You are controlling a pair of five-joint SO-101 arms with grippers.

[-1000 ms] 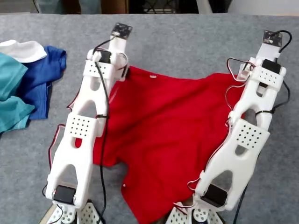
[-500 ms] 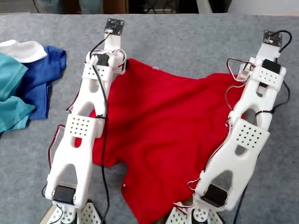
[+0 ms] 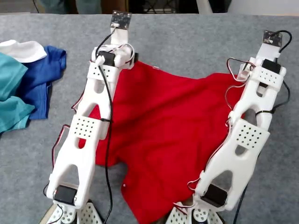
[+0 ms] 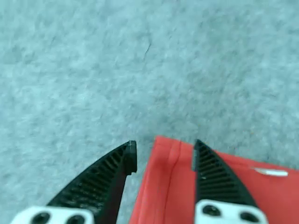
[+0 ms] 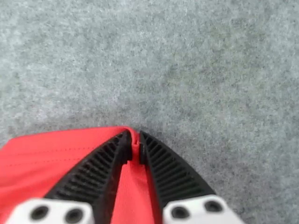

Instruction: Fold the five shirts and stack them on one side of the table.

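Note:
A red shirt [image 3: 173, 130] lies spread on the grey table [image 3: 187, 37] between my two arms. My left gripper [image 4: 164, 154] is open over the shirt's far left corner [image 4: 161, 186], whose hemmed edge sits between the fingers. In the high view that arm's wrist [image 3: 112, 58] is at the shirt's upper left corner. My right gripper [image 5: 134, 145] is shut on the red shirt's edge [image 5: 56, 149], a thin fold pinched at the fingertips. In the high view the right arm's wrist [image 3: 267, 70] is at the shirt's far right corner.
At the table's left edge is a pile of other shirts: teal [image 3: 11, 93], blue [image 3: 44, 77] and white [image 3: 23, 50]. Bare grey table runs along the far side and to the right of the right arm.
My left arm has swung a little to the right and farther out at the shirt's upper left corner, and that corner has shifted with it. The right arm has not moved.

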